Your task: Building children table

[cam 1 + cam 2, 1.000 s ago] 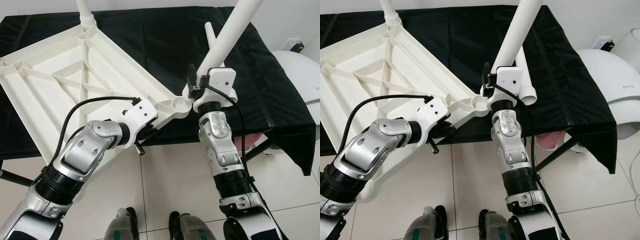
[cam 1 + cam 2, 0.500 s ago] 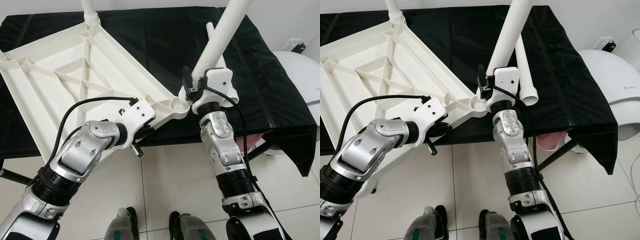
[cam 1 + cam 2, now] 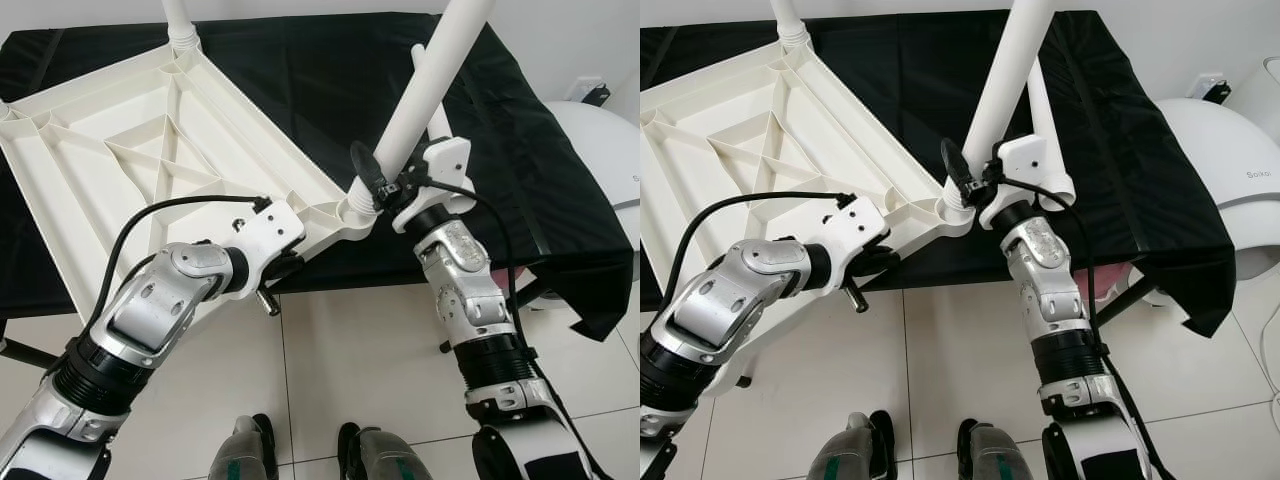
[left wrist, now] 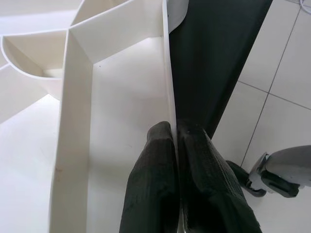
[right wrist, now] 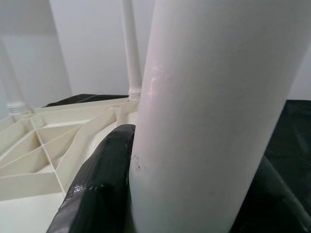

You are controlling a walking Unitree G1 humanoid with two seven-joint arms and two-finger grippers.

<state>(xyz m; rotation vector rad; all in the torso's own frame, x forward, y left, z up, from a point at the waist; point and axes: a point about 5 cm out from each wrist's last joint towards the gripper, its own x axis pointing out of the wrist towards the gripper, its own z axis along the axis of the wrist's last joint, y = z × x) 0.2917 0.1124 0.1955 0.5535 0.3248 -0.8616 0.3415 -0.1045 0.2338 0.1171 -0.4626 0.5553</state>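
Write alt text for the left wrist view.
The left gripper is shut on the thin outer wall of the upturned white tabletop, whose underside ribs form open compartments. Beyond the edge lie a black cloth and tiled floor.

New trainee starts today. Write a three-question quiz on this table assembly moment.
1. True or false: the left pincer is pinching the rim of the upturned white tabletop.
2. Which does the right pincer hold: A) a loose screw, B) a white table leg, C) the black cloth?
3. Fill in: the held leg's lower end sits at the tabletop's near corner ____.

Key: 1 true; 2 B; 3 socket.
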